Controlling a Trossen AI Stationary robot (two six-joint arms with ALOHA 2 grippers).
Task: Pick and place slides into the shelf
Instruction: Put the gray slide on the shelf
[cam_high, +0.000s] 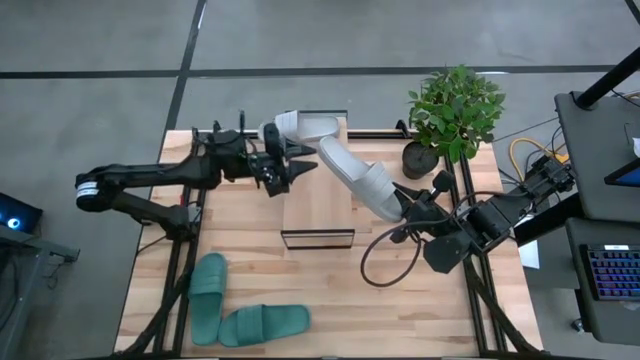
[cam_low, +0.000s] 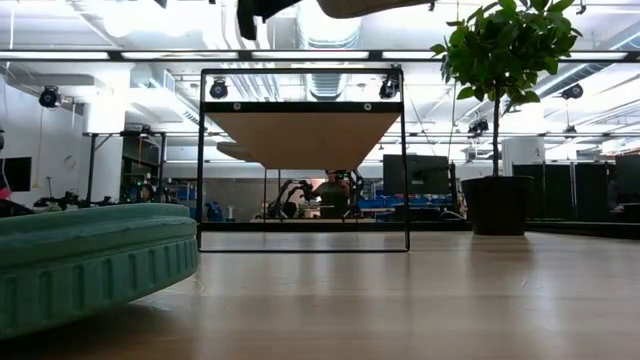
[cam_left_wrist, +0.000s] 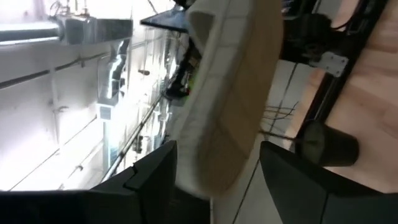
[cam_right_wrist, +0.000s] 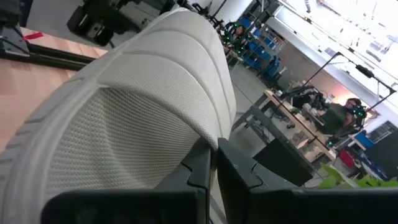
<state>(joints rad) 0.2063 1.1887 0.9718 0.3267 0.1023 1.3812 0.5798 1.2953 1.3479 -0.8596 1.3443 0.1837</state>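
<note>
Two pale slides are off the desk, above the shelf (cam_high: 318, 205). The first pale slide (cam_high: 362, 180) lies with its long axis diagonal in the high view, one end toward the far-left part of the shelf top, the other toward the right arm. The right gripper (cam_high: 412, 208) has its jaws closed tight on that nearer end; in the right wrist view the ribbed strap (cam_right_wrist: 149, 112) of the slide fills the picture just ahead of the fingers (cam_right_wrist: 199, 168).

The second pale slide (cam_high: 305, 126) lies above the far edge of the shelf, long axis roughly crosswise, left to right. The left gripper (cam_high: 295, 165) is beside it with jaws part open; in the left wrist view a pale sole (cam_left_wrist: 230, 106) sits between the two fingers (cam_left_wrist: 149, 180). Whether the fingers press on it cannot be told.

Two teal slides rest on the desk (cam_high: 420, 300) at the near-left corner, well apart from the shelf. One (cam_high: 208, 295) points near to far; the other (cam_high: 265, 323) lies crosswise, its end touching or just beside the first.

A potted plant (cam_high: 452, 115) stands at the far-right corner of the desk.
</note>
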